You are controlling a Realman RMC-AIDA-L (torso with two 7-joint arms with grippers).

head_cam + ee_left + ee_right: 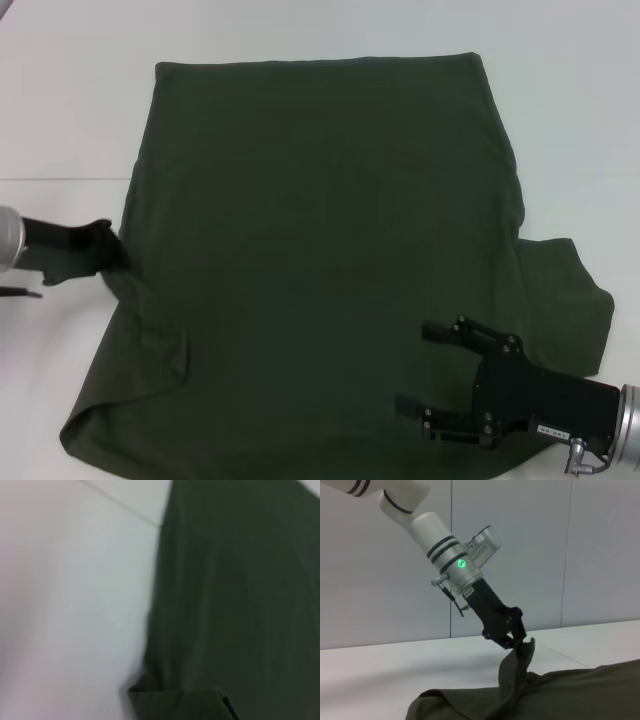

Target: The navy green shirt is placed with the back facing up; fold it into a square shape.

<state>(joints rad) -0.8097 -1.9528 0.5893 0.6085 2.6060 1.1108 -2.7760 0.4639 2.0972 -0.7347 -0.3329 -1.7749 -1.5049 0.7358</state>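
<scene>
Left gripper (112,250) clenched on the left edge of the navy green shirt (330,250), lifting a peak of cloth off the white table (60,120); arm reaches in low from the shirt's left. Right gripper (440,380) spread open over the shirt's near-right area, holding nothing. Shirt lies mostly flat, looks soft, light, floppy; best pinched at hems or edges.

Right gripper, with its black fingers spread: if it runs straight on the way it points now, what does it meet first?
The right gripper points toward the robot's left, above the dark olive-green fabric shirt. Straight on it looks likely to meet only shirt cloth; its height above the cloth is unclear.
</scene>
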